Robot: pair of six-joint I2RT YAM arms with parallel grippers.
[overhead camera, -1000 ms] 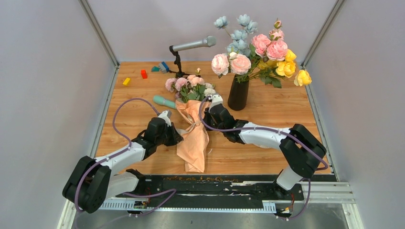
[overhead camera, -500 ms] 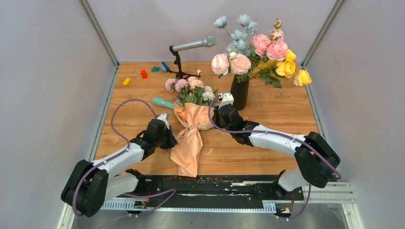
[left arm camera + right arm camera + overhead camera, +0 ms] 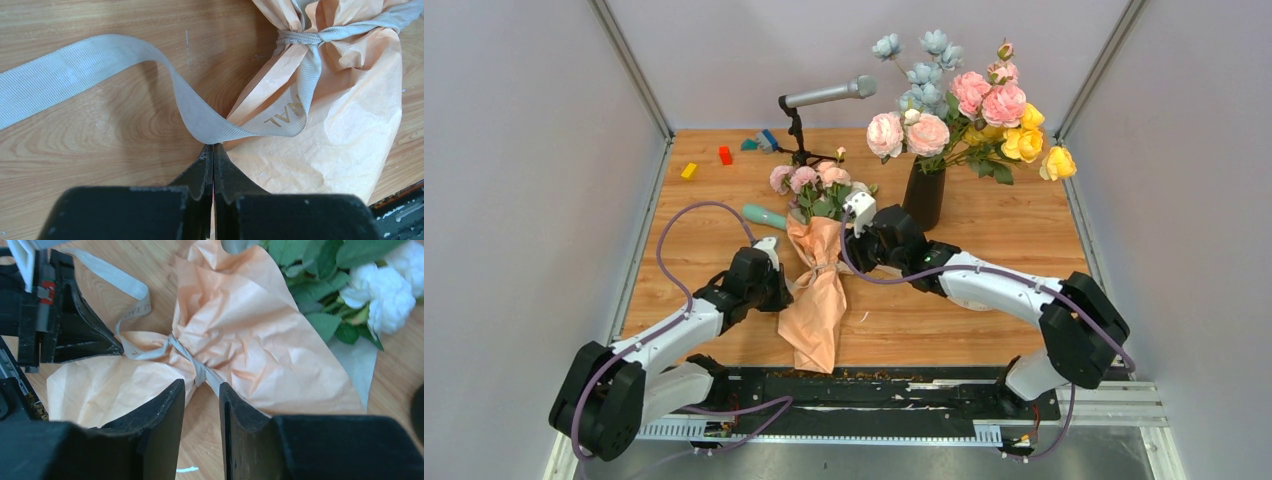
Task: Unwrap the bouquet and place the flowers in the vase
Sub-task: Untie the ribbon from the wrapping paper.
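Observation:
The bouquet (image 3: 816, 300) lies on the wooden table in peach paper (image 3: 240, 330), its pink and white flowers (image 3: 819, 180) pointing away from me. A cream ribbon (image 3: 100, 70) is still tied round its neck at a knot (image 3: 192, 365). My left gripper (image 3: 213, 147) is shut on a loop of that ribbon, just left of the paper (image 3: 350, 100). My right gripper (image 3: 202, 385) stands open right of the knot, a ribbon tail at its tips, nothing pinched. The dark vase (image 3: 923, 200) stands behind it, holding pink, blue and yellow blooms.
A microphone on a stand (image 3: 824, 95) rises behind the bouquet. A teal-handled tool (image 3: 766, 213) lies left of the flowers. Red (image 3: 725, 155) and yellow (image 3: 689, 171) blocks sit at the back left. Grey walls close both sides; a black rail (image 3: 874, 385) runs along the near edge.
My right gripper has opened and swung back left to the knot after pulling right. The bouquet's flower end stayed in about the same place. The left gripper drew slightly back, still shut.

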